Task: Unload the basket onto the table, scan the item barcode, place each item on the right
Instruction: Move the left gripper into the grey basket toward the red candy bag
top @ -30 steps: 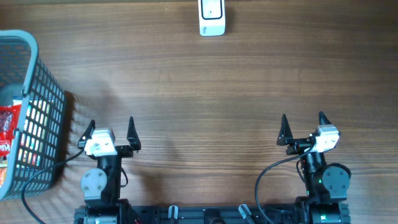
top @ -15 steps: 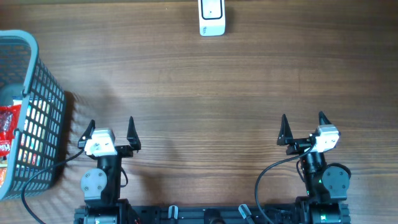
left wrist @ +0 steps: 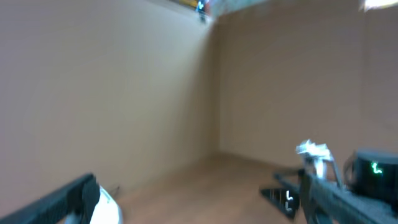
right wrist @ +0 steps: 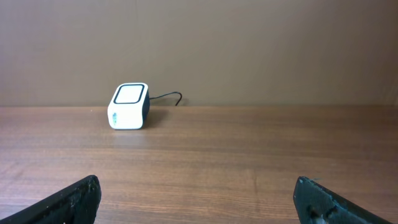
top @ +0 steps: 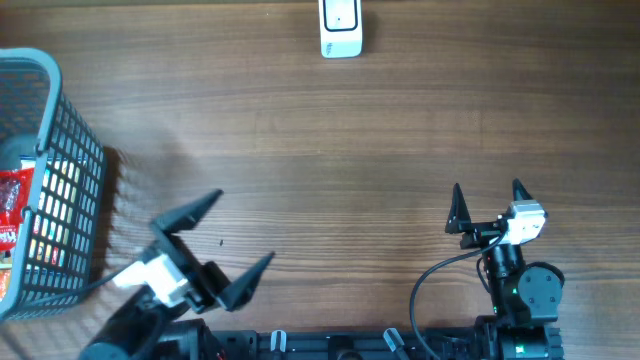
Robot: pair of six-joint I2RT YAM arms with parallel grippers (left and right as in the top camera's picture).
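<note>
Red wrapper [top: 8, 205] shows through the grey basket [top: 75, 150] at the far left of the worktop [top: 350, 150]. The item lies in there unlifted, so by my reckoning picking, carrying and scanning are all left. Most of it is cut off, so I cannot tell its long axis or barcode side. At the far edge the white scanner [top: 340, 28] has its window facing up. Both the left hand [top: 245, 224] and the right hand [top: 487, 186] are spread wide and empty.

Left gripper [top: 244, 225] is on the move: it has risen and twisted round, jaws wide, and now points diagonally toward the far right.
</note>
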